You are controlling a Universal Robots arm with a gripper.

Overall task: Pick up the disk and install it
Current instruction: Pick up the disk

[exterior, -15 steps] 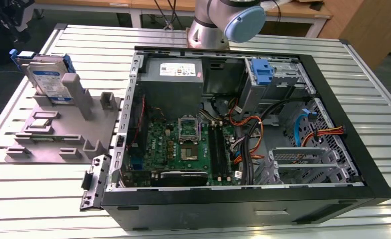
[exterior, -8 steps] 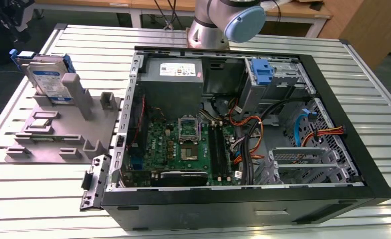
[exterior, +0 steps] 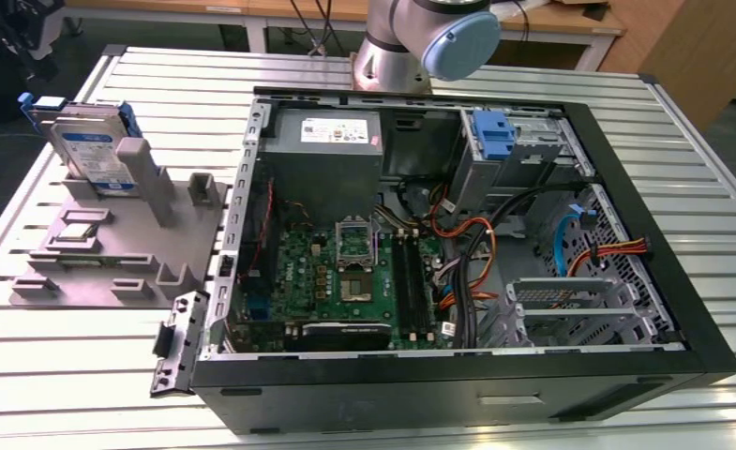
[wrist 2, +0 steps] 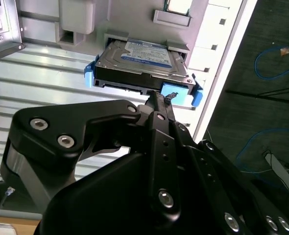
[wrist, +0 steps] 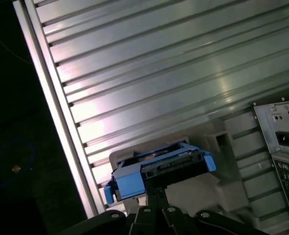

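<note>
The disk [exterior: 93, 150], silver with a white-and-blue label and a blue carrier, stands on edge in a slot of the grey holder [exterior: 105, 244] at the exterior view's left. It also appears in both wrist views, as the disk [wrist 2: 139, 61] and the disk [wrist: 159, 164]. My gripper [wrist 2: 156, 100] is black, and its two fingers lie pressed together with nothing between them. Its tips point at the carrier's blue end tab and sit a short way off it. In the first wrist view the gripper [wrist: 156, 193] sits just beside the disk's connector edge.
An open computer case [exterior: 468, 375] lies on the slatted metal table [exterior: 80, 366], with a motherboard, cables, a grey power supply [exterior: 323, 131] and a blue bracket [exterior: 495, 136] at a drive bay inside. The arm's base [exterior: 405, 47] stands behind the case. The table's edge runs close to the holder.
</note>
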